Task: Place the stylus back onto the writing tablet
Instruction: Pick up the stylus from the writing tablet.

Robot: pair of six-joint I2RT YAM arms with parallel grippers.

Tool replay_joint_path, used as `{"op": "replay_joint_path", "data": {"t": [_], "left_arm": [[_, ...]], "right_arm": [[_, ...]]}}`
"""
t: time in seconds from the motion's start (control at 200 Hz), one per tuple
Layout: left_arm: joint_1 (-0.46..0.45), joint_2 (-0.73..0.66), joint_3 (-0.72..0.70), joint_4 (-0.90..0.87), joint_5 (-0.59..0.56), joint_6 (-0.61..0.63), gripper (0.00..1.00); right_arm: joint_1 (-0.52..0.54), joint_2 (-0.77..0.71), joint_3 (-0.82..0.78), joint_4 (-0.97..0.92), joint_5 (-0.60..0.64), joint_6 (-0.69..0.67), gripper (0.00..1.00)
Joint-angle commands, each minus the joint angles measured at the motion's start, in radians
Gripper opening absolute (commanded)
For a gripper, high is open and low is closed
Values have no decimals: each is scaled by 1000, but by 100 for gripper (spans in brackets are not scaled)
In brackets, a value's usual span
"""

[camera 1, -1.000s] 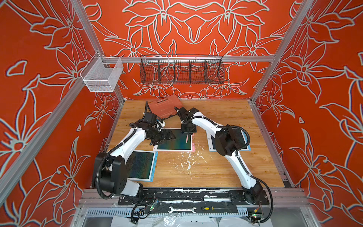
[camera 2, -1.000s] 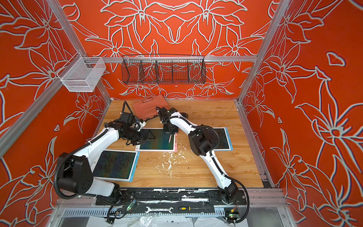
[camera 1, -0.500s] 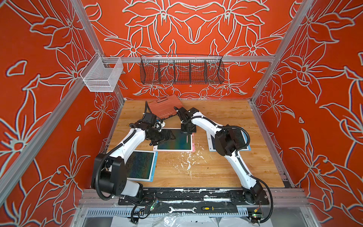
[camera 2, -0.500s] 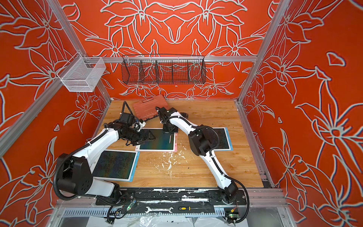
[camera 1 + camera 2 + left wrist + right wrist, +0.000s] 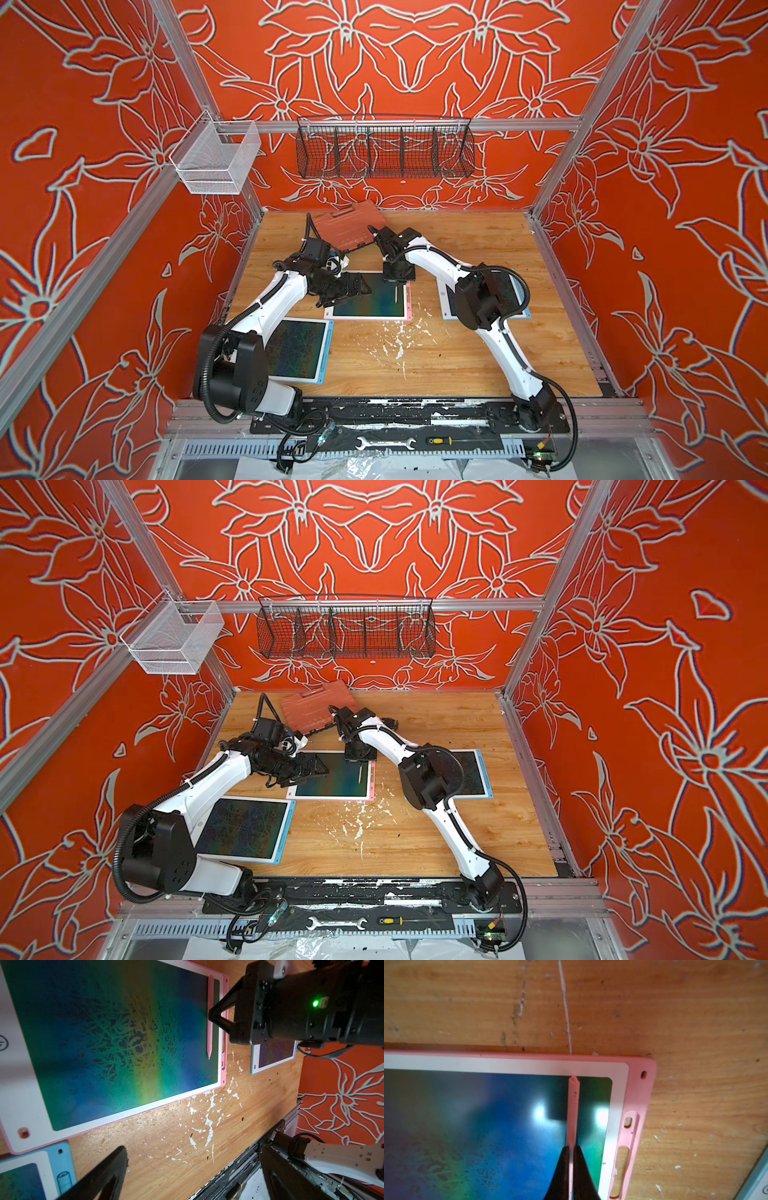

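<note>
The pink stylus (image 5: 573,1113) lies along the right side of the dark screen of the pink writing tablet (image 5: 529,1056), which sits in the middle of the wooden table (image 5: 457,357). The right gripper (image 5: 572,1148) has its jaws closed tight on the stylus, with its tip low over the screen. I think the stylus rests on the screen, but I cannot be sure. The left gripper (image 5: 357,287) hangs over the left part of the same tablet with its jaws wide open, holding nothing. So the job looks almost done. What seems left is to let go, or to put the stylus in the empty slot (image 5: 625,1157) on the tablet's right edge. I can read no words anywhere. A blue tablet (image 5: 52,1165) shows a small battery picture (image 5: 64,1180).
</note>
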Motion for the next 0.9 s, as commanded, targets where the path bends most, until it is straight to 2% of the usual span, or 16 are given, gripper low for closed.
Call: {"op": "replay_joint_path", "data": {"t": [0.0, 0.891], "left_arm": [[7, -22, -16, 0, 19, 12, 97], [18, -32, -25, 1, 19, 9, 97]], "right_arm": [[9, 26, -34, -37, -6, 9, 8], [25, 80, -30, -22, -38, 13, 12]]}}
